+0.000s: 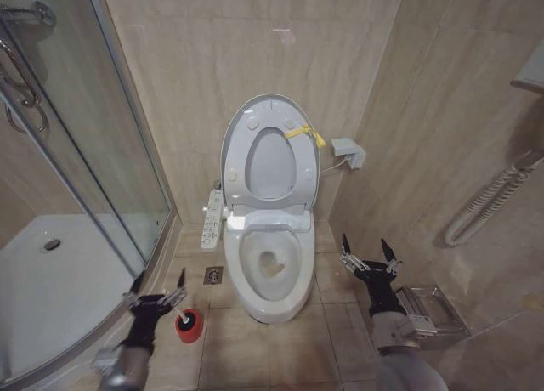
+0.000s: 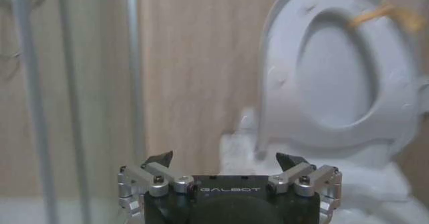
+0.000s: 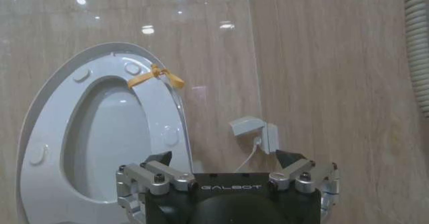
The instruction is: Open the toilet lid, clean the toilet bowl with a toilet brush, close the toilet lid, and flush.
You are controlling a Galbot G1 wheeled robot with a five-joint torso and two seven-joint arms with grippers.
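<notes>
The toilet lid (image 1: 272, 163) stands raised against the wall with the seat ring (image 1: 240, 157) in front of it and a yellow tie (image 1: 304, 134) at its rim. Below it the toilet bowl (image 1: 270, 268) lies uncovered. The toilet brush (image 1: 173, 300) sits in its red holder (image 1: 190, 325) on the floor, left of the bowl. My left gripper (image 1: 159, 280) hovers open just above and left of the holder, nothing between its fingers. My right gripper (image 1: 368, 248) hangs open to the right of the bowl. The wrist views face the lid (image 2: 335, 73) (image 3: 100, 128) over the open left gripper (image 2: 225, 158) and right gripper (image 3: 223, 158).
A glass shower enclosure (image 1: 85, 153) and its white tray (image 1: 51, 280) fill the left side. A white button panel (image 1: 212, 217) juts from the bowl's left, with a floor drain (image 1: 212, 275) below. On the right are a wall socket (image 1: 348, 153), a hose (image 1: 493, 200) and a metal rack (image 1: 433, 310).
</notes>
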